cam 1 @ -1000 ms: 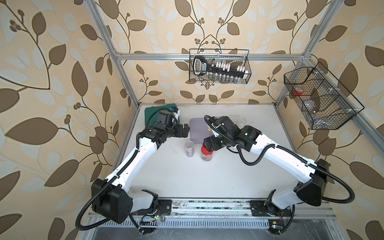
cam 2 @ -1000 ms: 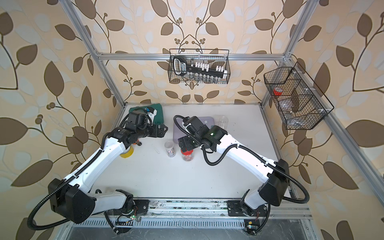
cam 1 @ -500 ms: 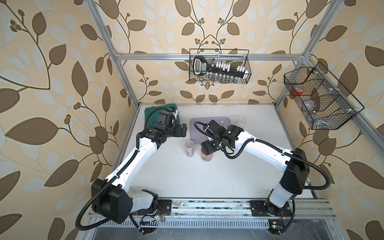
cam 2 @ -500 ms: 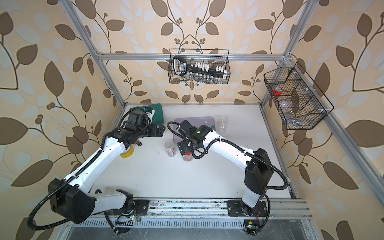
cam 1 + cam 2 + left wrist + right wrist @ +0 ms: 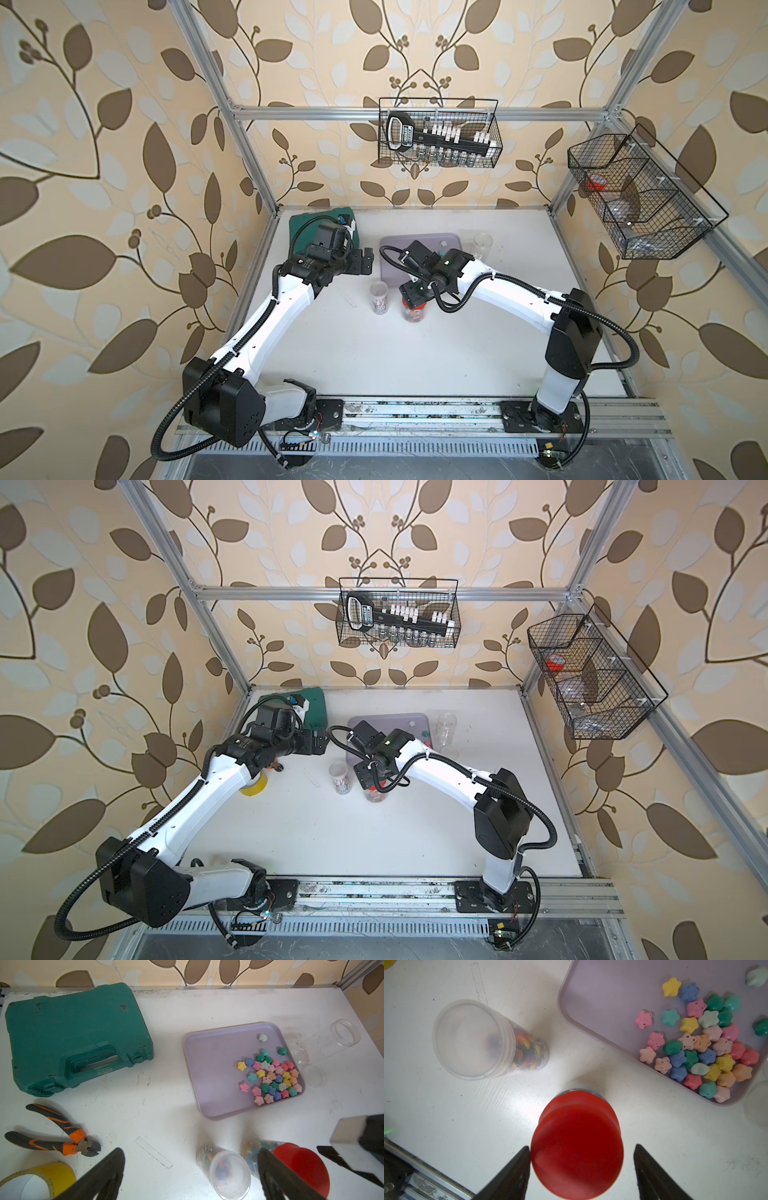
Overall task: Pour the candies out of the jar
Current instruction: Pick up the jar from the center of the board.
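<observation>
1. Top views: right gripper is low over the red-lidded jar. The jar stands upright on the table, near the lilac tray. The clear-lidded jar stands upright just beside it. Left gripper hangs apart from both jars, near the green case.
2. Left wrist view: left gripper's fingers are spread wide with nothing between them, so it is released. Star candies lie heaped in one corner of the tray. An empty jar lies on its side just beside the tray, lid off. Coloured pieces show through the red-lidded jar's wall.
3. Right wrist view: right gripper's fingers straddle the red lid. One finger is at the lid's edge and the other is clear of it. It is released and not yet gripping. Rainbow candies sit inside the clear-lidded jar, lid on.
4. Judgement: one jar looks emptied; two are still lidded and filled. The step in hand seems to be taking the red lid. Still to do: lids off, then tip both jars over the tray.
</observation>
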Available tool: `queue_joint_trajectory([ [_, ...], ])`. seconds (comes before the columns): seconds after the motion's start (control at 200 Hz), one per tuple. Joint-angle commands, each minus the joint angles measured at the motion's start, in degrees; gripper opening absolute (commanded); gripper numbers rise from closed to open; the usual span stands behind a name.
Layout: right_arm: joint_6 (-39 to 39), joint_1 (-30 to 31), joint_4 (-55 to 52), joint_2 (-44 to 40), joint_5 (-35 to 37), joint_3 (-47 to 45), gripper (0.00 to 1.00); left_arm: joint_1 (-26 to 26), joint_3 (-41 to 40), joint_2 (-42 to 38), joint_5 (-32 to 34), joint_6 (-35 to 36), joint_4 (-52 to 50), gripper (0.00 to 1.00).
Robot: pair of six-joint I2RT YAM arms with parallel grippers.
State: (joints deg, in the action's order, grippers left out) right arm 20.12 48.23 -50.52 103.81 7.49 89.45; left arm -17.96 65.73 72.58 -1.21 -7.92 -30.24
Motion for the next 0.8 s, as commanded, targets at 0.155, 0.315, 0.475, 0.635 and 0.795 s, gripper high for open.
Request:
queue_joint_trajectory([
  [0.155, -1.55, 0.21, -0.71, 1.79, 0.75, 2.44, 0.65, -0.05, 0.80, -1.21, 1.21, -0.22, -0.29, 0.99],
  [0.315, -1.93, 0.24, -0.76, 2.23, 0.93, 2.48, 0.59, 0.02, 0.78, -1.13, 1.65, -0.01, -0.35, 0.99],
  [0.475, -2.33, 0.20, -0.77, 2.85, 0.77, 2.70, 0.57, 0.03, 0.80, -0.84, 1.66, 0.10, -0.43, 0.99],
  [0.635, -2.46, 0.22, -0.74, 3.41, 0.93, 2.54, 0.61, 0.02, 0.97, -0.60, 1.31, 0.10, -0.44, 0.99],
  [0.795, -2.89, 0.21, -0.77, 3.94, 0.55, 2.17, 0.62, 0.03, 0.97, -0.42, 1.16, 0.04, -0.53, 0.99],
])
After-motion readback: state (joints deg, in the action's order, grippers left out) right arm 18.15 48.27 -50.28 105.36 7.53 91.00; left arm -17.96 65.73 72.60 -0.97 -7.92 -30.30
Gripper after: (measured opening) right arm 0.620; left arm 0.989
